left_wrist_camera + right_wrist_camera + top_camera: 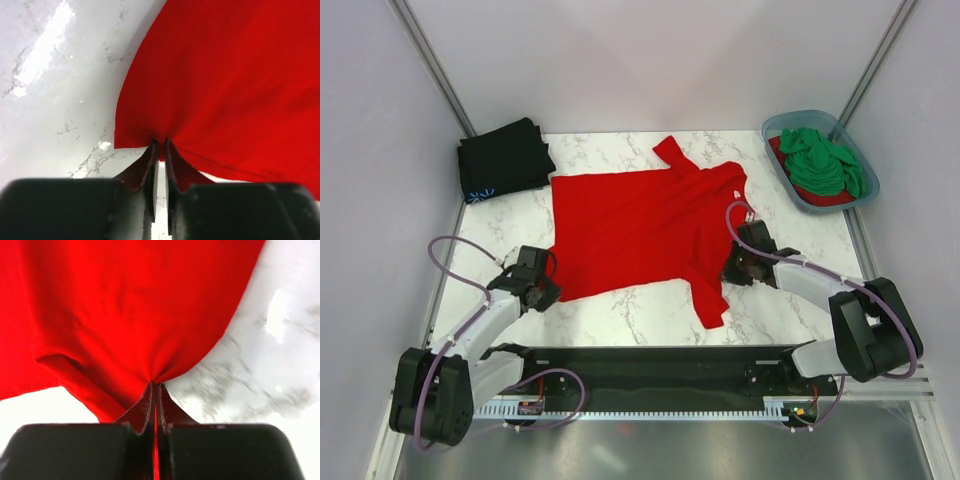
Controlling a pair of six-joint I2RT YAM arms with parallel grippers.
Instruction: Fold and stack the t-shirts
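Red shirt lies spread flat across the middle of the table. Left gripper is pinched tight on its near-left corner, and right gripper is clamped on its right edge. Black shirt sits folded far left, and the green shirt is heaped in the tub.

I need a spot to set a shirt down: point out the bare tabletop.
Bare table runs along the near edge, between the red t-shirt and the arms' base rail. A smaller patch lies between the tub and the right arm. Crowded: the far-left corner under the folded black t-shirt, and the middle.
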